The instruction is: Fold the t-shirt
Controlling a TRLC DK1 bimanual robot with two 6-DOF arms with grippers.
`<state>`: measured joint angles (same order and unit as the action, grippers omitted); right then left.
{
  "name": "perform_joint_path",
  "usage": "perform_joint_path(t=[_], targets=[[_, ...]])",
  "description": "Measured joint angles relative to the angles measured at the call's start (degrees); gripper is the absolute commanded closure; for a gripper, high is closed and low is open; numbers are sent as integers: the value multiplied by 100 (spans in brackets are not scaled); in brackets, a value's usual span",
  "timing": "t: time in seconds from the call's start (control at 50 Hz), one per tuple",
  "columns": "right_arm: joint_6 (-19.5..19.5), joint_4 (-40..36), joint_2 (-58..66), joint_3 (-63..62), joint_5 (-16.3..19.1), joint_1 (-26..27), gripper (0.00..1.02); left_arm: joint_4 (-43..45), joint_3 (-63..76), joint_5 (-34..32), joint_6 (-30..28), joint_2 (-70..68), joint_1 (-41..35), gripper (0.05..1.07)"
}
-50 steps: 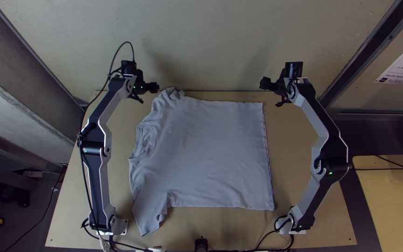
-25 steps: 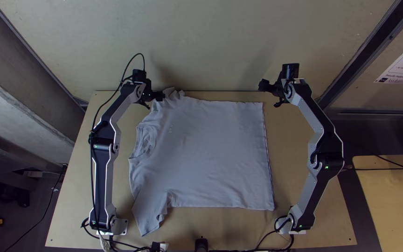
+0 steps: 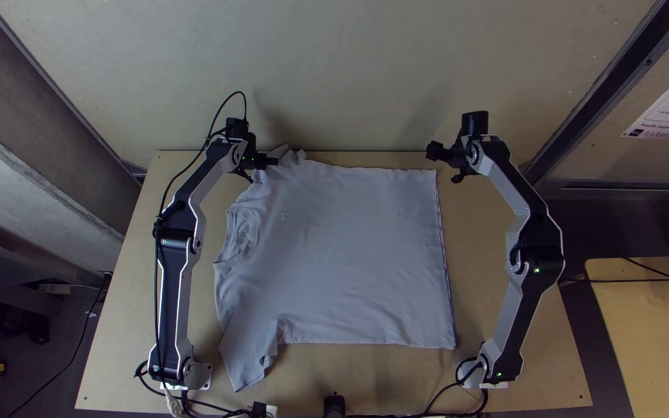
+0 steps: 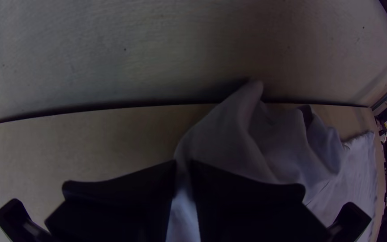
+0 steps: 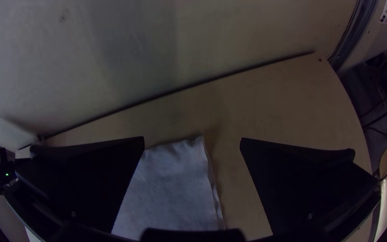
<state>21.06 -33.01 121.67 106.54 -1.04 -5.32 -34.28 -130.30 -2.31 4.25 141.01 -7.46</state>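
Presently | t-shirt [image 3: 350,255] sleeve [image 4: 229,139] in left pincer [image 3: 275,162] | hem corner [image 3: 430,175] near right pincer [image 3: 430,150]

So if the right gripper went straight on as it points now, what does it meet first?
Likely the t-shirt's hem corner or the bare wooden table right beside it; both show between the open jaws of the right gripper. Its height over them is unclear.

3 cams, one bench [image 3: 478,232]
Top: high, steeply down; L/R wrists: close-in, facing far edge; all share wall [image 3: 350,77].
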Motion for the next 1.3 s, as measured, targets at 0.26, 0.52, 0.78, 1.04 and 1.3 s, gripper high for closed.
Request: perform_joint_path(t=[0.26,0.52,0.78,1.04,1.3], targets=[[42,-354,660,546,2,76,9,-70,0,0,0,-50,-13,105],[149,-894,1445,1379,44,83,16,-144,-2,0,0,-223,-85,105],[295,-1639,2083,2433,109,-7,60,-234,0,0,0,-275,-96,105],[297,-1585,2116,2444,107,-105,100,-251,-2,2,0,-275,-96,105],[295,-1377,2116,2444,109,-105,100,-232,0,0,-136,-479,-79,105]])
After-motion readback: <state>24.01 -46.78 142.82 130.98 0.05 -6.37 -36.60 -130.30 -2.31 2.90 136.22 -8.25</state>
